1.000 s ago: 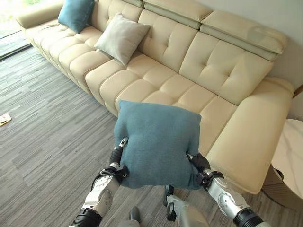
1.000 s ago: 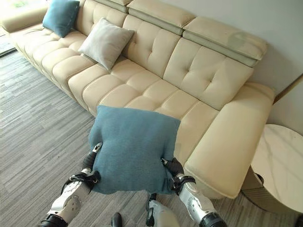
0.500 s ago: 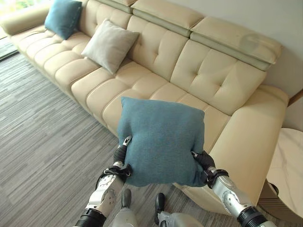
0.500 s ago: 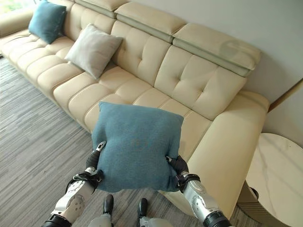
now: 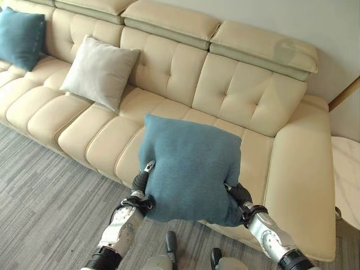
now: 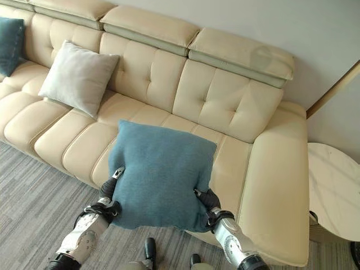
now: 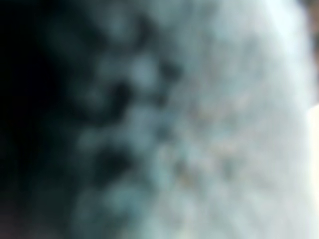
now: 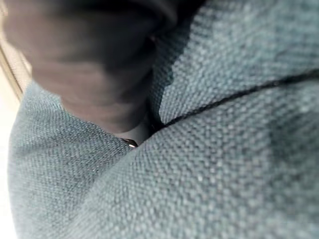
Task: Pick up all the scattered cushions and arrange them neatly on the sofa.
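I hold a teal cushion (image 5: 191, 166) upright between both hands, above the front edge of the cream sofa (image 5: 247, 95). My left hand (image 5: 140, 183) grips its lower left edge, thumb on the front face. At the lower right corner my right hand (image 5: 239, 196) pinches the fabric, which creases there. In the right wrist view the teal weave (image 8: 224, 164) folds close against the hand. On the sofa's seat a grey cushion (image 5: 100, 71) leans against the backrest, and another teal cushion (image 5: 19, 36) leans further left.
A pale round side table (image 6: 334, 185) stands past the sofa's right armrest (image 5: 298, 169). Grey striped carpet (image 5: 39, 191) lies in front of the sofa at the left. The seat to the right of the grey cushion is bare.
The view has shifted right along the sofa and closer to it. The teal cushion stays gripped in both hands, held a little higher over the seat's front edge.
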Motion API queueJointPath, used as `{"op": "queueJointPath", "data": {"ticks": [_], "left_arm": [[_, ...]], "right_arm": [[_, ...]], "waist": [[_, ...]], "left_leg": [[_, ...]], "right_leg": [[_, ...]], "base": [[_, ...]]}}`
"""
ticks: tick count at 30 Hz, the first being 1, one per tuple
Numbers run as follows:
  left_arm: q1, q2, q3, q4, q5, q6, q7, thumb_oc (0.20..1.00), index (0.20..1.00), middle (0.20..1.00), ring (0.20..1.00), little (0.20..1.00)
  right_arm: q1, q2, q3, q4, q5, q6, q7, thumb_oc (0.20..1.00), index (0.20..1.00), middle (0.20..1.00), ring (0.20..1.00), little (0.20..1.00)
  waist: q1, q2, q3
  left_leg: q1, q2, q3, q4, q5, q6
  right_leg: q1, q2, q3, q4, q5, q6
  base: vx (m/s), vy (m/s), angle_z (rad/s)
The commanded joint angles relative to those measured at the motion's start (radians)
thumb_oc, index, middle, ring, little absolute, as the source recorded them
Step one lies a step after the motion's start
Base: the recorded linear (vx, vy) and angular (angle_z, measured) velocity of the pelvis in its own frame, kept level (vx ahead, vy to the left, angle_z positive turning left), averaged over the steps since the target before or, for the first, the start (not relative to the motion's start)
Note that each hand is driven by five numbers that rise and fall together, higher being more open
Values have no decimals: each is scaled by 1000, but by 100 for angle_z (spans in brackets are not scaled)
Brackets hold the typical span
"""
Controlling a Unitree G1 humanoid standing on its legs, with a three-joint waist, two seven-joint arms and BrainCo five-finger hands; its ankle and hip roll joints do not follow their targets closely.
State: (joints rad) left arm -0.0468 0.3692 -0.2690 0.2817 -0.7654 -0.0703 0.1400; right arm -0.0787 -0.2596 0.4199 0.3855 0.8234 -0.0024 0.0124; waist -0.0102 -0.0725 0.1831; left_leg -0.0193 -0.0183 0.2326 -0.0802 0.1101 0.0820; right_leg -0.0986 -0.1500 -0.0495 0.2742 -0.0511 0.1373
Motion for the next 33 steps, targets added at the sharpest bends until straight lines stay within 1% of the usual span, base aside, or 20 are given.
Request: {"op": "queueJointPath", "data": {"ticks": [1, 2, 3, 4, 6, 7, 8, 9, 10, 12, 16, 17, 18, 19, 20, 21, 24, 26, 28, 33], "left_arm": [[-97, -139, -112, -134, 6, -46, -70, 200, 200, 200, 200, 200], [-94, -138, -111, -140, 0, -46, -69, 200, 200, 200, 200, 200], [-91, -139, -110, -146, -9, -44, -70, 200, 200, 200, 200, 200], [-89, -145, -108, -146, -15, -43, -67, 200, 200, 200, 200, 200], [-90, -146, -108, -146, -15, -43, -68, 200, 200, 200, 200, 200], [-95, -153, -109, -143, -13, -44, -72, 200, 200, 200, 200, 200], [-100, -157, -115, -139, -12, -46, -75, 200, 200, 200, 200, 200], [-102, -164, -121, -138, -17, -47, -84, 200, 200, 200, 200, 200], [-95, -171, -117, -136, -14, -45, -85, 200, 200, 200, 200, 200], [-87, -173, -117, -140, -17, -45, -92, 200, 200, 200, 200, 200], [-77, -170, -113, -152, -20, -38, -94, 200, 200, 200, 200, 200], [-81, -173, -111, -150, -21, -41, -89, 200, 200, 200, 200, 200], [-81, -173, -111, -150, -21, -41, -89, 200, 200, 200, 200, 200], [-84, -177, -111, -143, -23, -43, -83, 200, 200, 200, 200, 200], [-83, -180, -113, -144, -23, -42, -82, 200, 200, 200, 200, 200], [-76, -183, -113, -149, -19, -37, -85, 200, 200, 200, 200, 200], [-81, -178, -110, -148, -6, -35, -80, 200, 200, 200, 200, 200], [-83, -179, -110, -147, -7, -34, -78, 200, 200, 200, 200, 200], [-69, -180, -117, -153, 6, -27, -89, 200, 200, 200, 200, 200], [-101, -169, -140, -139, 40, -21, -94, 200, 200, 200, 200, 200]], "right_arm": [[-81, 125, 113, -112, 1, -17, 123, 200, 200, 200, 200, 200], [-86, 129, 118, -116, 3, -16, 122, 200, 200, 200, 200, 200], [-90, 131, 120, -114, 7, -14, 122, 200, 200, 200, 200, 200], [-96, 130, 126, -117, 10, -17, 122, 200, 200, 200, 200, 200], [-96, 129, 126, -118, 10, -17, 122, 200, 200, 200, 200, 200], [-98, 123, 130, -124, 12, -14, 128, 200, 200, 200, 200, 200], [-93, 117, 130, -127, 13, -19, 126, 200, 200, 200, 200, 200], [-89, 113, 128, -131, 20, -25, 122, 200, 200, 200, 200, 200], [-81, 113, 132, -128, 30, -31, 124, 200, 200, 200, 200, 200], [-81, 109, 135, -128, 29, -28, 121, 200, 200, 200, 200, 200], [-81, 85, 139, -132, 35, -27, 124, 200, 200, 200, 200, 200], [-87, 79, 138, -133, 38, -28, 118, 200, 200, 200, 200, 200], [-87, 79, 138, -133, 38, -28, 118, 200, 200, 200, 200, 200], [-88, 77, 137, -131, 42, -26, 116, 200, 200, 200, 200, 200], [-88, 75, 135, -132, 43, -20, 118, 200, 200, 200, 200, 200], [-84, 71, 134, -131, 38, -16, 120, 200, 200, 200, 200, 200], [-83, 59, 125, -130, 26, -18, 114, 200, 200, 200, 200, 200], [-80, 61, 124, -128, 29, -14, 113, 200, 200, 200, 200, 200], [-70, 60, 124, -142, 19, -12, 115, 200, 200, 200, 200, 200], [-85, 67, 141, -160, 5, -10, 112, 200, 200, 200, 200, 200]], "waist": [[2, -19, -36], [1, -13, -34], [-1, -8, -31], [-9, -5, -28], [-9, -5, -24], [-17, -3, -23], [-25, -6, -21], [-30, -8, -23], [-29, -12, -31], [-31, -10, -44], [-33, -15, -36], [-29, -13, -29], [-29, -13, -29], [-26, -15, -27], [-23, -17, -25], [-19, -18, -31], [-2, -12, -12], [0, -5, -17], [-6, 12, -31], [-21, 24, -39]], "left_leg": [[41, 71, -35, 5, -128, -93], [54, 71, -19, -1, -134, -95], [58, 68, -15, -2, -137, -96], [86, 60, -6, -6, -159, -101], [81, 62, 0, -5, -147, -98], [105, 56, -4, -7, -171, -107], [107, 50, -3, -7, -168, -106], [116, 45, -9, -5, -176, -105], [128, 44, -5, 3, -185, -112], [135, 54, -3, 25, -202, -122], [88, 87, -16, 209, -248, -141], [63, 92, -40, 260, -232, -146], [62, 92, -41, 262, -232, -146], [31, 87, -75, 281, -216, -149], [10, 85, -99, 269, -226, -149], [-13, 87, -129, 211, -205, -153], [-82, 108, -178, 147, -115, -172], [-65, 111, -197, 113, -109, -174], [-28, 103, -191, 59, -104, -171], [43, 87, -151, 6, -107, -154]], "right_leg": [[22, -9, -113, 3, -14, 11], [2, -15, -174, -23, -10, 0], [-5, -12, -208, -53, -7, -6], [-32, 3, -252, -100, 2, -4], [-32, 3, -261, -108, 17, -13], [-49, 23, -279, -159, 24, -5], [-52, 29, -281, -189, 42, -13], [-31, 34, -267, -222, 43, -14], [-3, 38, -262, -244, 54, -27], [21, 42, -261, -262, 50, -35], [60, 54, -242, -261, 16, -67], [64, 60, -233, -261, 8, -76], [64, 60, -233, -261, 8, -76], [68, 62, -225, -267, 0, -82], [82, 64, -218, -277, -9, -80], [93, 63, -212, -286, -11, -73], [113, 69, -191, -284, -24, -73], [123, 77, -173, -282, -35, -71], [148, 78, -152, -293, -39, -70], [162, 73, -114, -305, -31, -59]], "base": [[111, 81, -73], [89, 42, -59], [159, 21, -51], [73, -7, -50], [71, -25, -48], [146, -77, -7], [198, -113, 15], [173, -167, 32], [227, -185, 18], [201, -176, 3], [117, -139, -7], [44, -57, -10], [36, -43, -19], [65, -28, -31], [154, -6, -29], [178, 35, -28], [125, 59, -13], [141, 61, -26], [188, 120, -55], [129, 107, -39]]}}
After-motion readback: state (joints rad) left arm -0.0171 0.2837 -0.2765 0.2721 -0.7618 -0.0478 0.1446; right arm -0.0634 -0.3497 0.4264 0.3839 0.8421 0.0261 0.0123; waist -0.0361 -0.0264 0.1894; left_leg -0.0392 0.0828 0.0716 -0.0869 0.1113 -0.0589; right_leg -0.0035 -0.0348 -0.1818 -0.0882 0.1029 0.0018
